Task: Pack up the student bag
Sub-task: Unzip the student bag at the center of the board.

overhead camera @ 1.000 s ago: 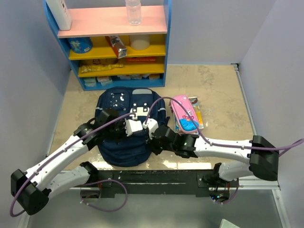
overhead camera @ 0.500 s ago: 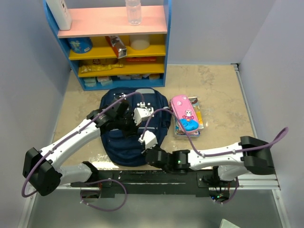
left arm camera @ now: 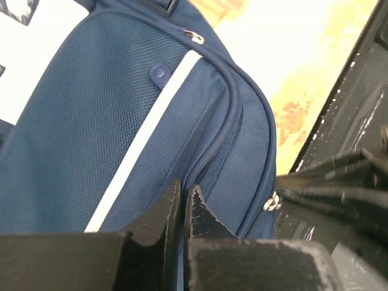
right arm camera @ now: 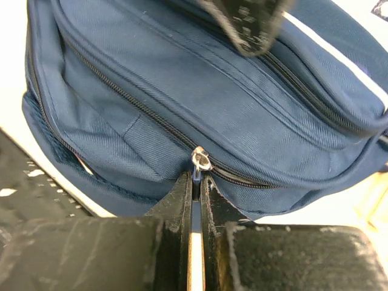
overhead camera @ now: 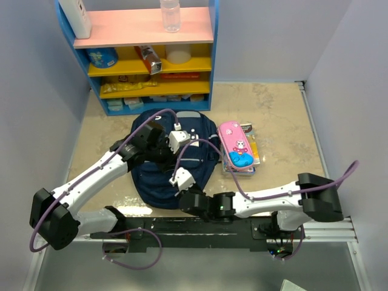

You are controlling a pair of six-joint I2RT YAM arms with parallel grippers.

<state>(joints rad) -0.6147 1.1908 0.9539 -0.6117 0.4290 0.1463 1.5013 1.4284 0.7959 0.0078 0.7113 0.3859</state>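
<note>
seems unzipping step – student bag [overhead camera: 151, 188] flat on table [overhead camera: 279, 115], between arms. right gripper [right arm camera: 195, 182] pinched tight on zip pull [right arm camera: 199, 159]; left gripper [left arm camera: 182, 197] clamps bag fabric. next – likely drag pull sideways, bag braced.

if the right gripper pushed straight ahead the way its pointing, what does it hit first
The right gripper is shut on the zip pull, so going straight on it would press at once into the student bag, at the pocket fabric just behind that zipper. Nothing else shows in between.
</note>
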